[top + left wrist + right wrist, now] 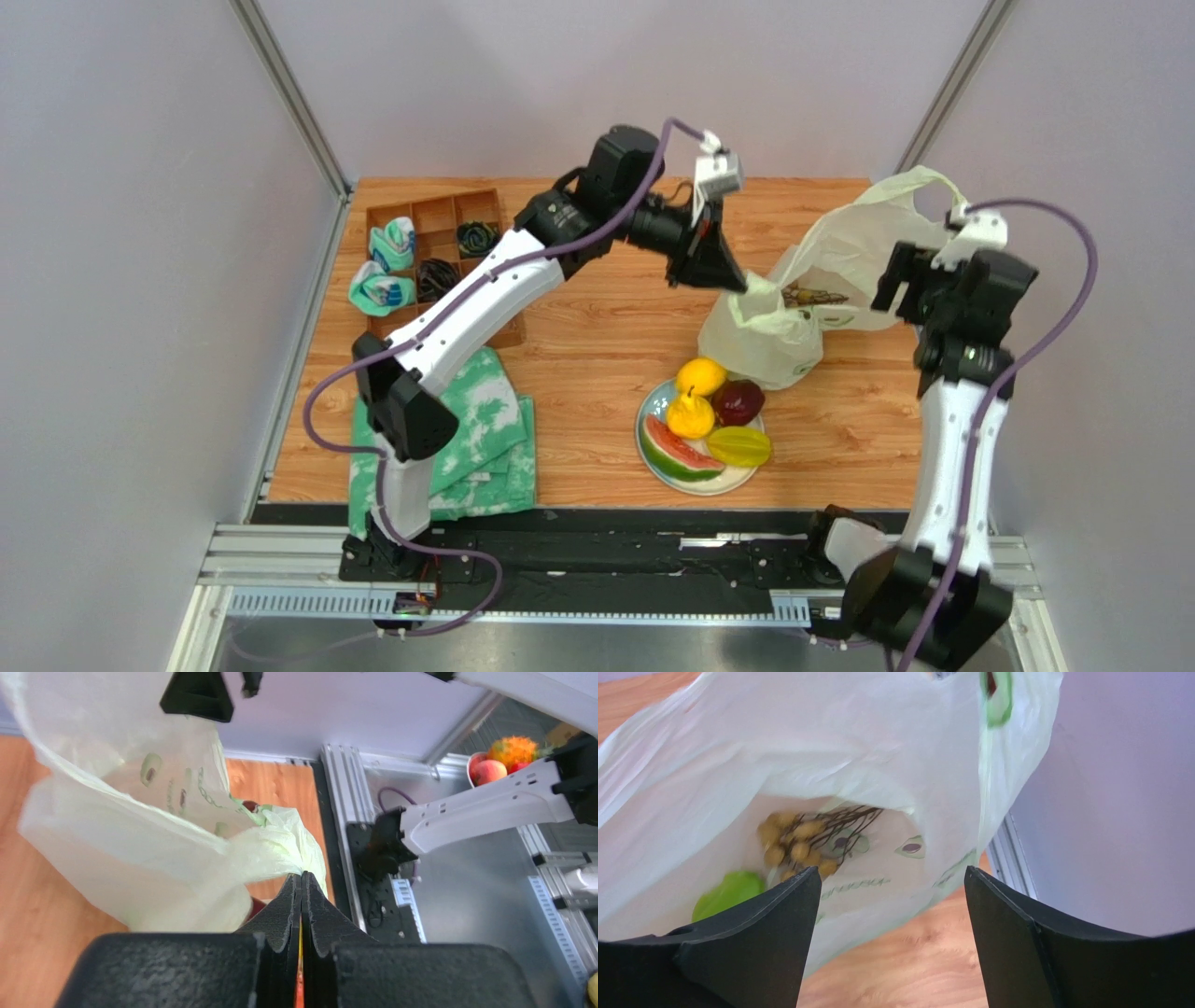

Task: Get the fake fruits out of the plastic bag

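Black ribbed fingers (281,910) of the left gripper (302,876) are filling the bottom of the left wrist view, pressing flat together and pinching a gathered fold of the thin, crinkly, pale yellow-green plastic bag (140,861), which is spreading out over the wooden tabletop (35,952). The right wrist view is looking into the bag's mouth. There the right gripper (892,871) is holding its two black fingers wide apart with nothing between them. Beyond them a bunch of small brown balls (798,840) on dark twigs is lying inside the bag, near a bright green lump (727,892) too blurred to identify. The overhead camera is showing what neither wrist camera catches: a round blue-rimmed plate (724,489) just in front of the bag is carrying a yellow lemon (700,375), a yellow pear (689,415), a dark red plum (739,402), a red-and-green watermelon slice (679,451) and a yellow-green oval fruit (739,447), crowded together, while a green-and-white mottled folded cloth (491,420) is lying at the table's near left.
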Motion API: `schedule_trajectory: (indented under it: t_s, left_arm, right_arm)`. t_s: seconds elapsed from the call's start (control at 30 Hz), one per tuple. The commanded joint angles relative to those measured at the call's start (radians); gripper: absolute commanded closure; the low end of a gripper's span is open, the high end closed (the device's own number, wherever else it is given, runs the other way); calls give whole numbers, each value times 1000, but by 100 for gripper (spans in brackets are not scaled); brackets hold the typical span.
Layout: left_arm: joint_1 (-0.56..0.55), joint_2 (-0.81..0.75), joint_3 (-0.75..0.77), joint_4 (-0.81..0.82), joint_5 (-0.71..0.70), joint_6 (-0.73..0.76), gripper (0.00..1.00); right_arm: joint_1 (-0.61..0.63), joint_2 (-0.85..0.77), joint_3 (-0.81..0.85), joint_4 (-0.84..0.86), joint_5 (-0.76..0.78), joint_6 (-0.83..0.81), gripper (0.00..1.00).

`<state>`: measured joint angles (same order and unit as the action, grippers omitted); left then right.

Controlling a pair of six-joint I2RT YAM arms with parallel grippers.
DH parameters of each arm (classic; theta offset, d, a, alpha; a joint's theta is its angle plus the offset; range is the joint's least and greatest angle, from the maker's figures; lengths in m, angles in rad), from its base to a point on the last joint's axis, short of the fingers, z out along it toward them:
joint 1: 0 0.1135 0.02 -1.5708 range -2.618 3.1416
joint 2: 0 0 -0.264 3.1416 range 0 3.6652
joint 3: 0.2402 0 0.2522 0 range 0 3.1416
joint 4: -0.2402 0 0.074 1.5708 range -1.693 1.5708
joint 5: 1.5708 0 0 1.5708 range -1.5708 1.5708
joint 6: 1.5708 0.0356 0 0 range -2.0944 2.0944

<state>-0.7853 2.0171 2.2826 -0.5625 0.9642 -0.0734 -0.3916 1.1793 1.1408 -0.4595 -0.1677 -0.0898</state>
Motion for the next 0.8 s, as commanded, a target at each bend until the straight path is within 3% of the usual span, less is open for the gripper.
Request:
schedule_trajectory:
  t_s: [0.0,0.13,0.4,0.77]
  left_arm:
    - [-66,-188,-360,-53,-51,196,100]
    - [-65,-152,-431,-5,-105,130,100]
    - [-57,-142,-436,4,-122,110,100]
    - [12,-163,-468,7,-128,110,100]
  right_arm:
    - [28,-152,-309,-39,-117,-93,21]
    - [62,-77,-261,-132,-300,-149,25]
    - [97,101,-58,-130,-319,-176,30]
    - [240,336,-1,15,-156,-159,26]
